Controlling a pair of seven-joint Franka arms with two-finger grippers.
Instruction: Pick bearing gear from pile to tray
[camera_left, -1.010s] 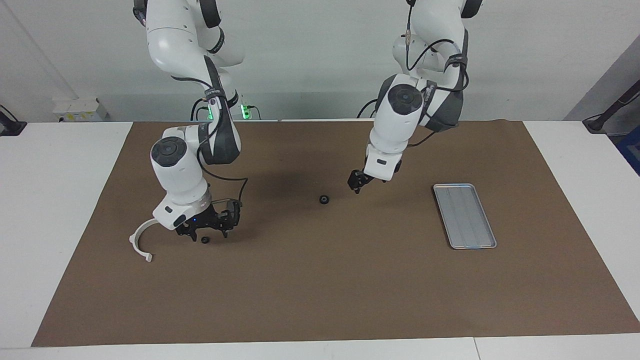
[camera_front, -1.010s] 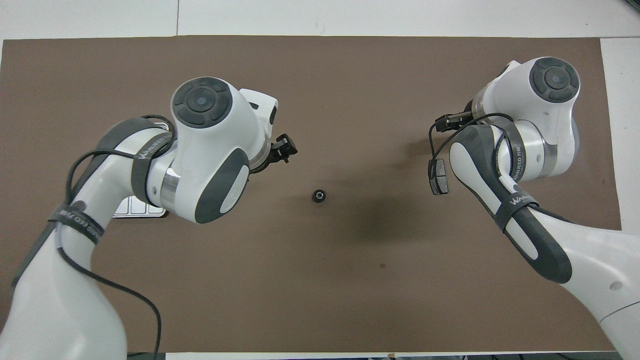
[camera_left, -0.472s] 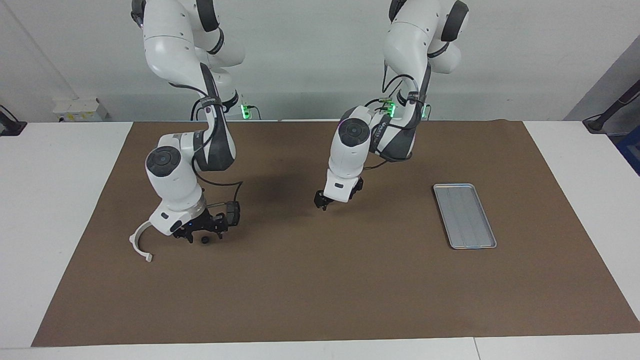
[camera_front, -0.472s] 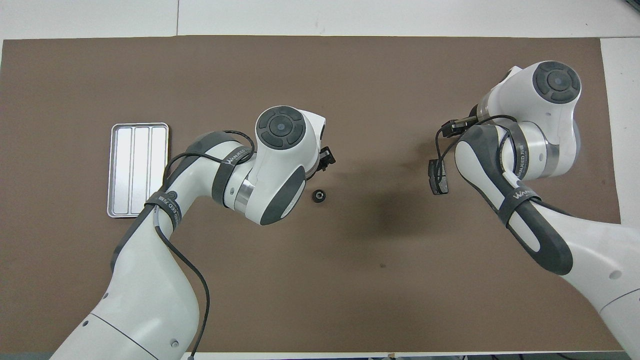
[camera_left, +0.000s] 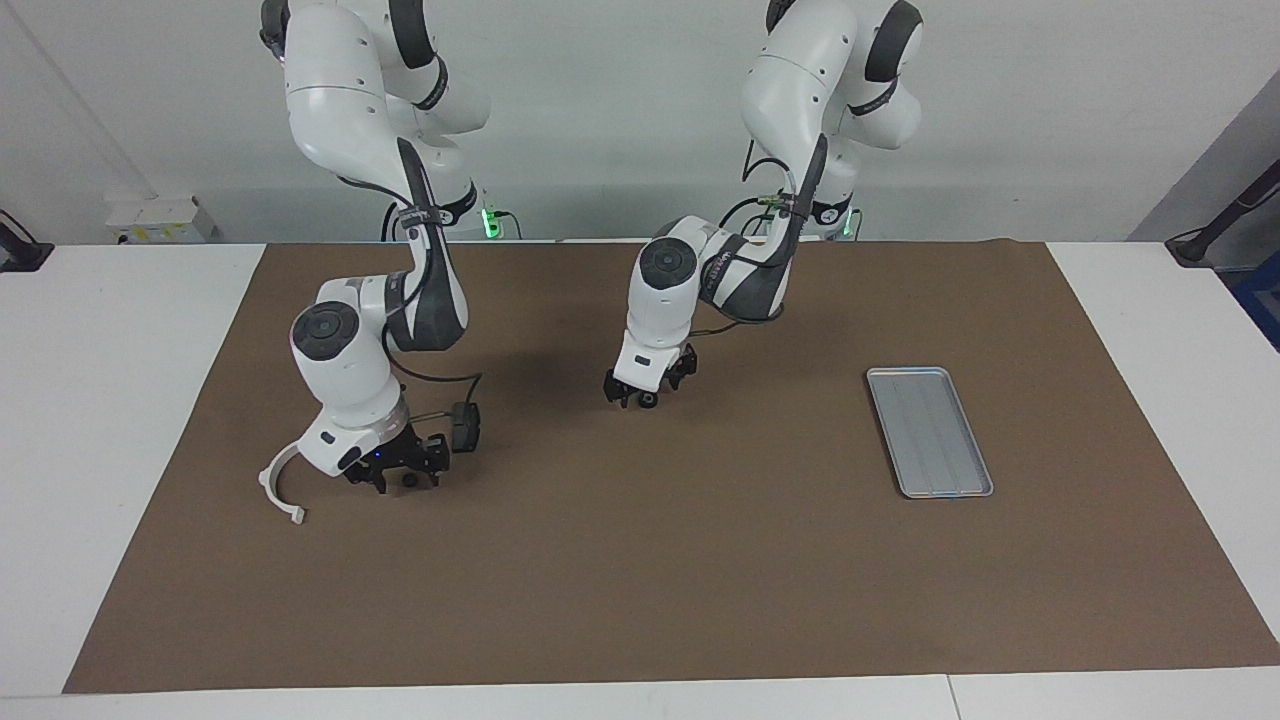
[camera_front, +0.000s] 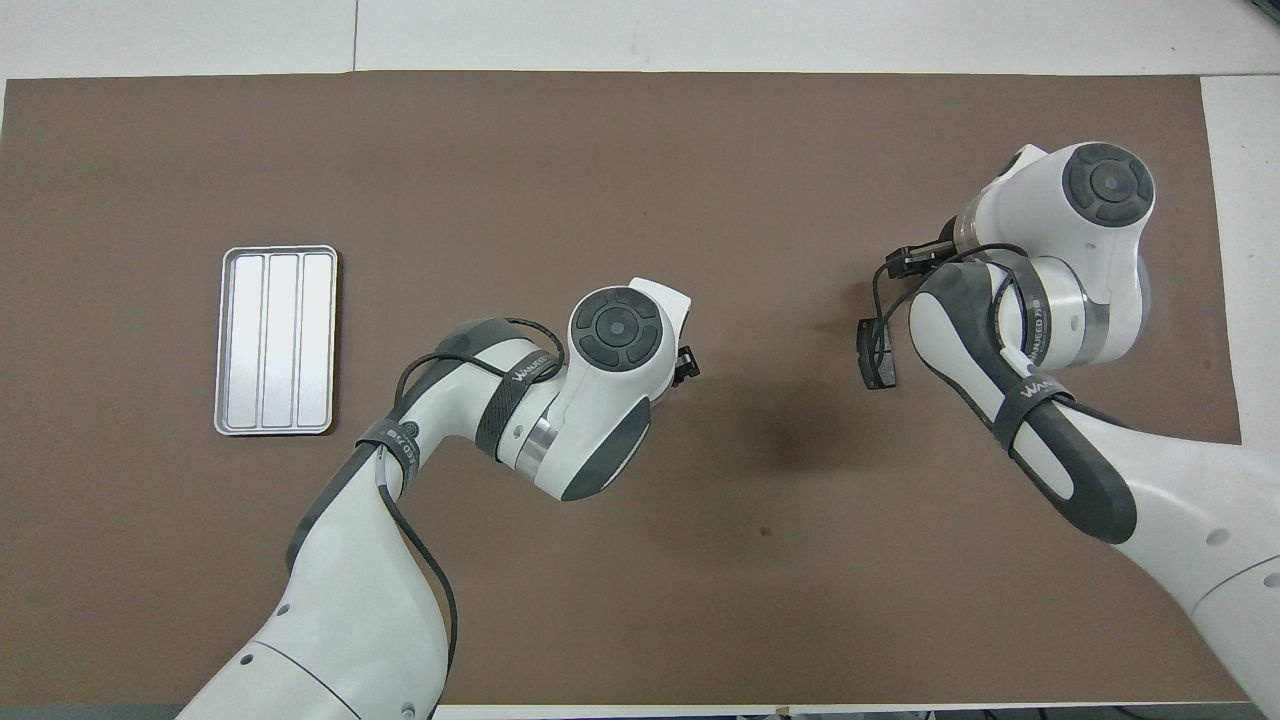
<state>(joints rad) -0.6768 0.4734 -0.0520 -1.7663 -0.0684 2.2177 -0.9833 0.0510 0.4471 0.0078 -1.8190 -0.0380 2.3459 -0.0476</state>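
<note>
In the facing view, the left gripper (camera_left: 647, 392) was seen low over the brown mat (camera_left: 640, 580) at the centre of the frame. Its fingers were spread wide to either side of a small black bearing gear (camera_left: 649, 401) lying on the mat, and nothing was yet gripped. In the overhead view the gear was hidden under the wrist.

The right gripper (camera_left: 405, 478) was set low at the pile, toward the right arm's end of the table. Its fingers were parted around a second tiny black round piece (camera_left: 409, 481). The white semicircular bracket (camera_left: 272, 484) lay just beside it and a dark grey plate (camera_left: 465, 425) was near. The tray (camera_left: 930, 432) lay well apart, toward the left arm's end.

The gear was judged light, hard and rigid, and liable to roll or slip out of a skewed pinch. It would best be taken across its outer rim, with the fingers centred on it and kept close to the mat.
</note>
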